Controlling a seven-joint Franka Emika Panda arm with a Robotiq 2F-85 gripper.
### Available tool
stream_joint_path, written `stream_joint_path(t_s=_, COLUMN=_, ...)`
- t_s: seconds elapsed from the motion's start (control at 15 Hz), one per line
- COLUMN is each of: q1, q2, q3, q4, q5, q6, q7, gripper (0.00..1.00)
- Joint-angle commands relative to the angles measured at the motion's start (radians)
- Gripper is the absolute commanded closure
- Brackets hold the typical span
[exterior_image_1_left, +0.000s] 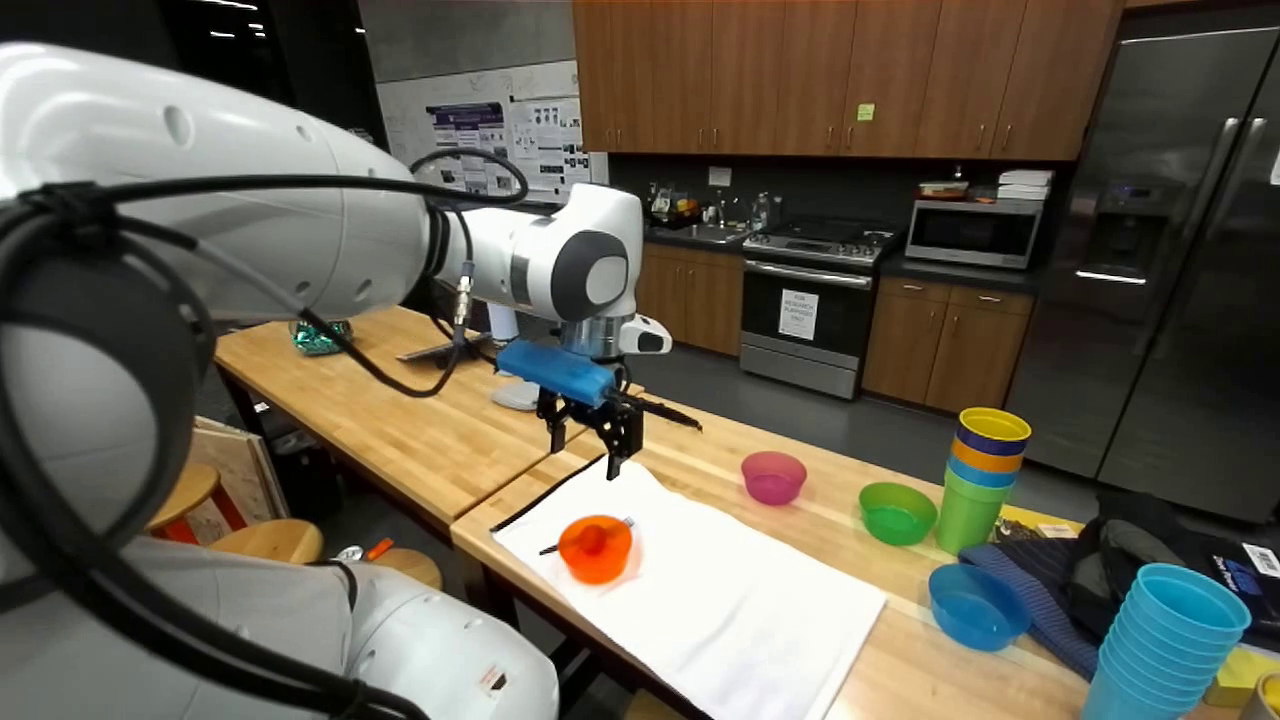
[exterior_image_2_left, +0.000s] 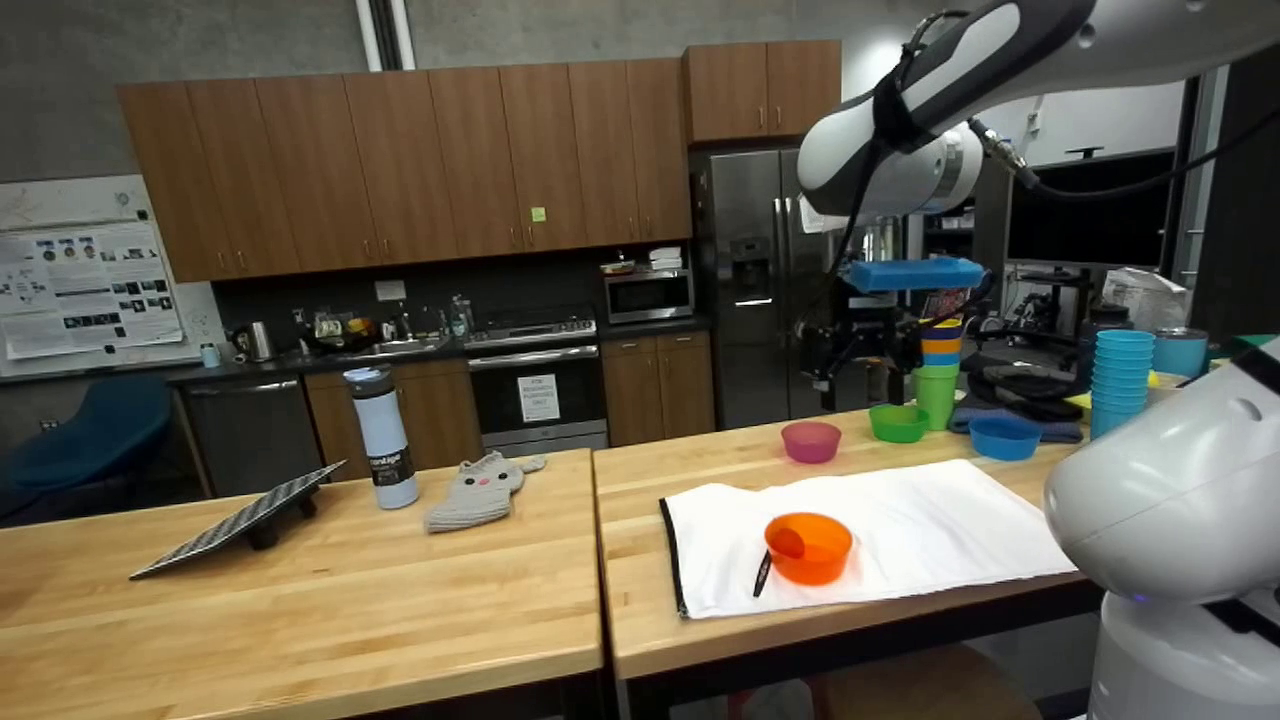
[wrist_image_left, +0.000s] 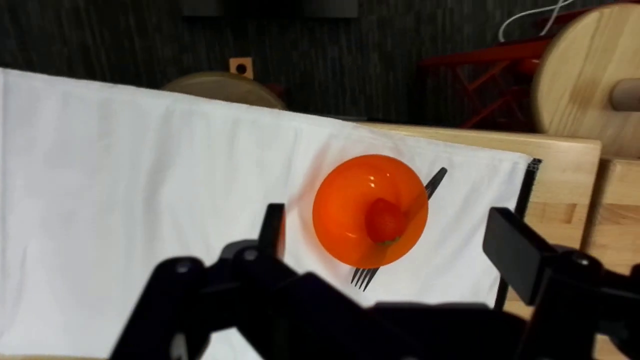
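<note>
Looking at an orange bowl (wrist_image_left: 350, 210) on a white cloth (wrist_image_left: 200, 200), w/ a fork (wrist_image_left: 436, 182) under it & a red berry-like thing (wrist_image_left: 385, 220) inside. Prob light, stiffish plastic, maybe slick; best to pinch the rim imo & keep level. Seeing the pincer (exterior_image_1_left: 585, 460) spread wide well above it, holding nada, touching zilch rn.
</note>
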Motion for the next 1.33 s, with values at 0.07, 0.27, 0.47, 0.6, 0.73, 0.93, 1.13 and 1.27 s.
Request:
stream_joint_path(t_s=0.07, q1=-0.019, q2=0.043, q3=-0.010, q4=0.040, q5=0.016, q6=-0.027, q7=-0.005, gripper=0.00)
stream_joint_path(t_s=0.27, q1=-0.021, q2=0.074, q3=-0.010, q4=0.063, q5=0.016, q6=-0.035, q7=-0.004, gripper=0.00)
stream_joint_path(t_s=0.47, q1=-0.021, q2=0.077, q3=-0.009, q4=0.064, q5=0.016, q6=-0.036, q7=-0.004, gripper=0.00)
stream_joint_path(t_s=0.6, q1=-0.022, q2=0.075, q3=-0.027, q4=0.042, q5=0.038, q6=-0.008, q7=-0.018, gripper=0.00)
stream_joint_path(t_s=0.73, q1=-0.013, q2=0.092, q3=-0.024, q4=0.028, q5=0.048, q6=-0.001, q7=-0.025, gripper=0.00)
stream_joint_path(t_s=0.93, q1=0.000, q2=0.114, q3=-0.014, q4=0.014, q5=0.084, q6=0.012, q7=-0.032, gripper=0.00)
stream_joint_path(t_s=1.13, q1=0.012, q2=0.142, q3=0.014, q4=0.009, q5=0.082, q6=0.035, q7=-0.033, gripper=0.00)
stream_joint_path(t_s=1.27, q1=0.012, q2=0.165, q3=0.032, q4=0.007, q5=0.058, q6=0.058, q7=-0.026, gripper=0.00)
